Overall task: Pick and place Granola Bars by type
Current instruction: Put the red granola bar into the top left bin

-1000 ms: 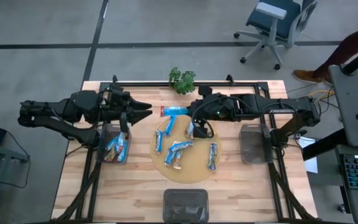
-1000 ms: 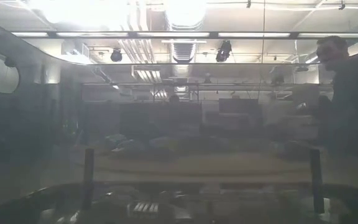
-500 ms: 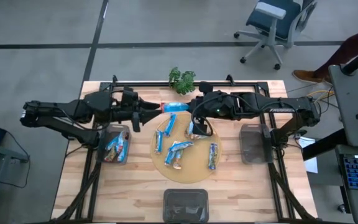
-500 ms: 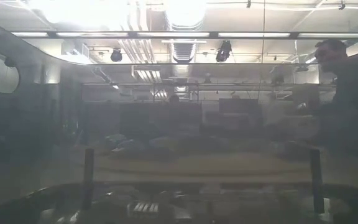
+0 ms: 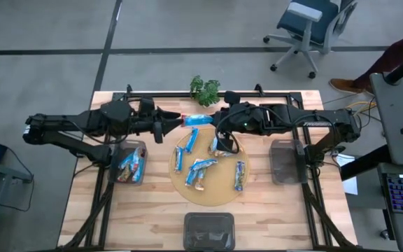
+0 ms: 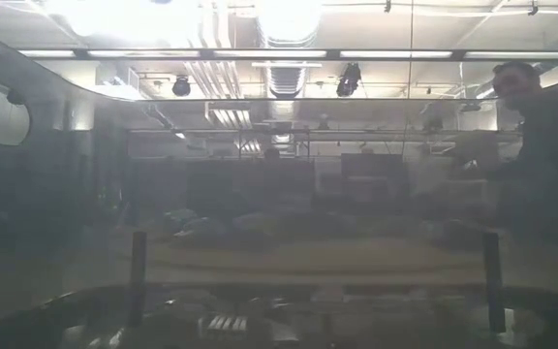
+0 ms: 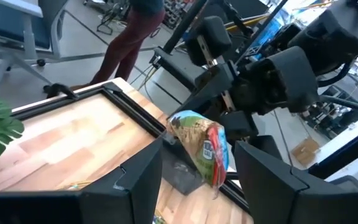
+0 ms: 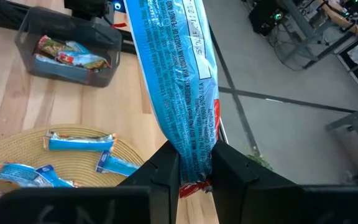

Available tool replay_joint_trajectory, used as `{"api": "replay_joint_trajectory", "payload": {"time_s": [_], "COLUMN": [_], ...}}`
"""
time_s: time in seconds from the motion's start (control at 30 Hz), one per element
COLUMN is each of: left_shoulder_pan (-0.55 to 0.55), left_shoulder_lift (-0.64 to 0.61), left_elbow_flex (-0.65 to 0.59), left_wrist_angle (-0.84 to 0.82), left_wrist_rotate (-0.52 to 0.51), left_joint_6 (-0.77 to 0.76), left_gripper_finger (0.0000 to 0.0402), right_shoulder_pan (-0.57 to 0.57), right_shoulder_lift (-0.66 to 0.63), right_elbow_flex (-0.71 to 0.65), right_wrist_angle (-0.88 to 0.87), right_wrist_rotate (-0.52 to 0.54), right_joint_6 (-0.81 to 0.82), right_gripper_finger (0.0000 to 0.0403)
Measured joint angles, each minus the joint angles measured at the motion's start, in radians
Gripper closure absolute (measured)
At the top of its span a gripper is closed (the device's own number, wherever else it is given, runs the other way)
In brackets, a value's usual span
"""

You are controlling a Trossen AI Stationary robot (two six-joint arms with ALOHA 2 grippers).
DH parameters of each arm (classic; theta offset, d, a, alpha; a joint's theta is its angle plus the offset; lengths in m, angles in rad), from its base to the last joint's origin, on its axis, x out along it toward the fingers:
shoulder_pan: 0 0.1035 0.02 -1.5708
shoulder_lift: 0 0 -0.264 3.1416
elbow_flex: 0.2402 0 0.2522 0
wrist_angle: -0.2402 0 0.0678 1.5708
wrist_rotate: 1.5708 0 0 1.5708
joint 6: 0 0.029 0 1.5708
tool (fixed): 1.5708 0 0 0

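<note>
At the left of the bench (image 5: 82,210) a grey bin (image 5: 129,162) is seen with a few bars lying in it. Just beyond it, the left hand (image 5: 174,124) is stretched toward the middle of the far side, its fingers (image 7: 263,168) spread apart on either side of one end of a blue granola bar (image 5: 196,121), without closing on it. The other end of that bar is pinched between the narrowly set fingers (image 8: 164,171) of the right hand (image 5: 214,123), so the bar is held in the air between the two hands. Nearer, on the round woven mat (image 5: 219,192) at the bench's centre, several more granola bars (image 5: 200,171) are spread. At the right an empty grey bin (image 5: 284,162) is placed.
</note>
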Motion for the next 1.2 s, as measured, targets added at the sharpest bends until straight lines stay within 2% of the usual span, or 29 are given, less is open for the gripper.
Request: {"api": "replay_joint_trajectory", "payload": {"time_s": [1.2], "left_shoulder_pan": [0.012], "left_shoulder_lift": [0.094], "left_elbow_flex": [0.000], "left_wrist_angle": [0.073], "left_wrist_rotate": [0.021], "left_joint_6": [-0.037], "left_gripper_finger": [0.0218], "right_shoulder_pan": [-0.011], "right_shoulder_lift": [0.000], "right_elbow_flex": [-0.001], "right_wrist_angle": [0.003], "right_wrist_rotate": [0.001], "right_joint_6": [-0.007], "right_gripper_finger": [0.0344]}}
